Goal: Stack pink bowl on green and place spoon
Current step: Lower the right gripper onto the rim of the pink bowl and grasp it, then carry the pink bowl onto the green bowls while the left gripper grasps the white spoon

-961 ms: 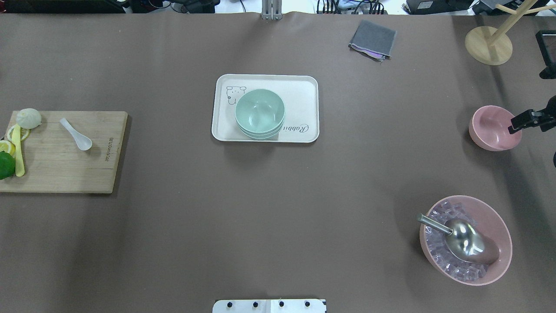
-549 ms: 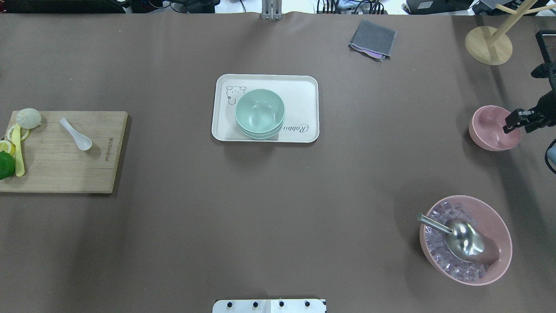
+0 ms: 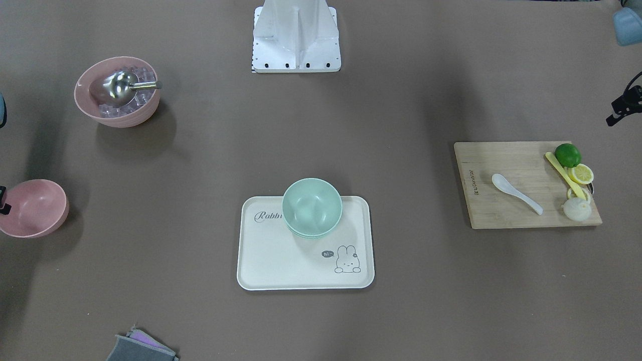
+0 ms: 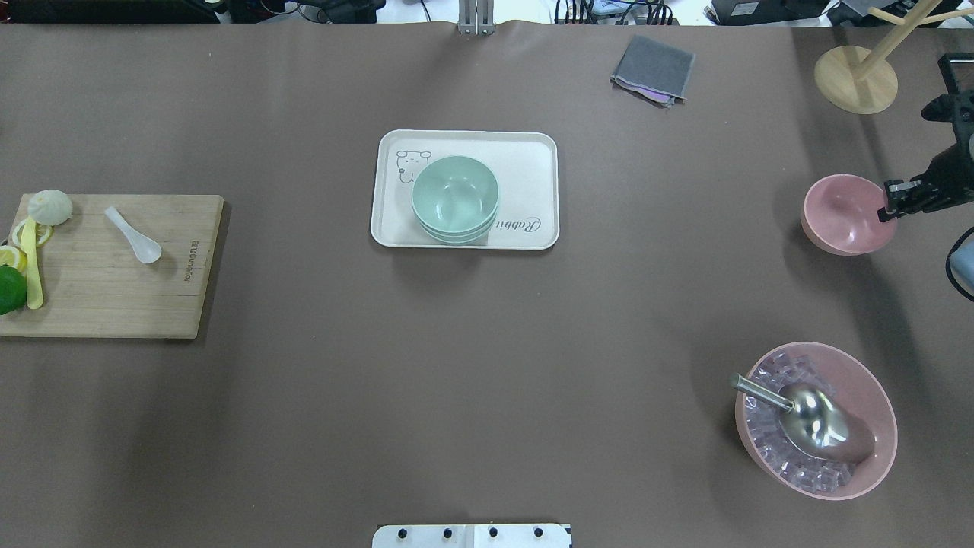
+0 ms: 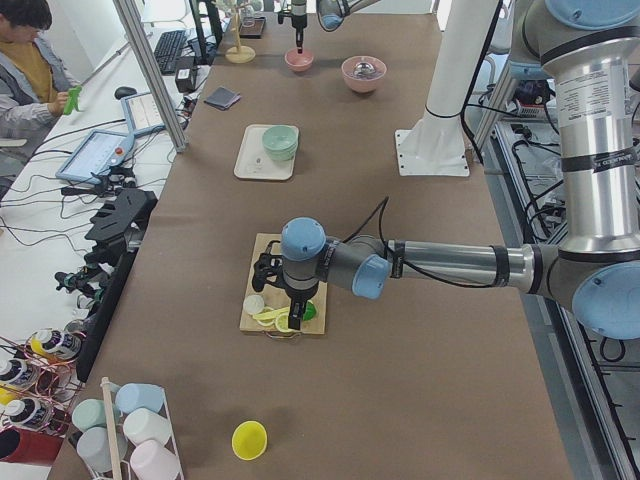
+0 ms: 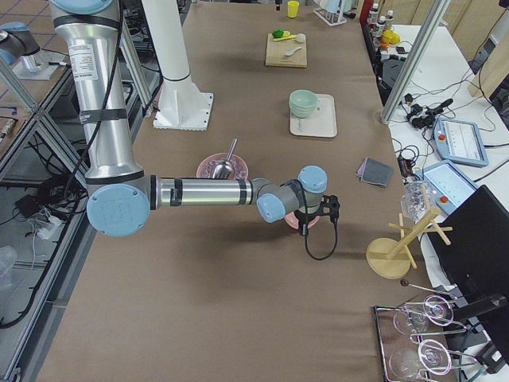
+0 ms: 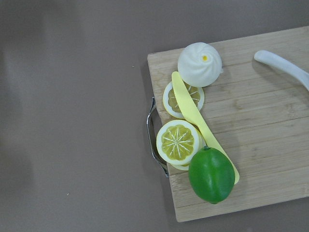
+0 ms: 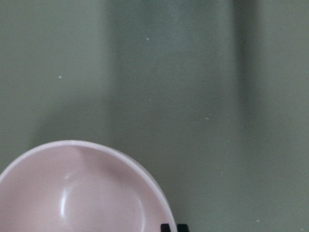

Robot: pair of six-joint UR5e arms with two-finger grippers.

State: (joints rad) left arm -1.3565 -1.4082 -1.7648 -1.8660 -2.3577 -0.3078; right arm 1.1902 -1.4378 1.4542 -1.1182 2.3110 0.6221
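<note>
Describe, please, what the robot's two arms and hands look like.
The left arm and the right arm are silver-grey tubes joined by rounded grey joints with light blue caps and black bands. The left hand and the right hand are black. A thin black cable loops loosely off each wrist.

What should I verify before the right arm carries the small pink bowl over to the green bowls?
1. Right gripper on the small round pink bowl: ok, jaws closed over its rim.
2. Top of the stacked mint-green bowls on the white rectangular tray empty: ok.
3. Path from pink bowl to tray: ok, only bare brown table between.
4. White soup spoon lying free on the wooden cutting board: ok.
5. Left gripper ready for the spoon: cannot tell, its jaws are not clear.
</note>
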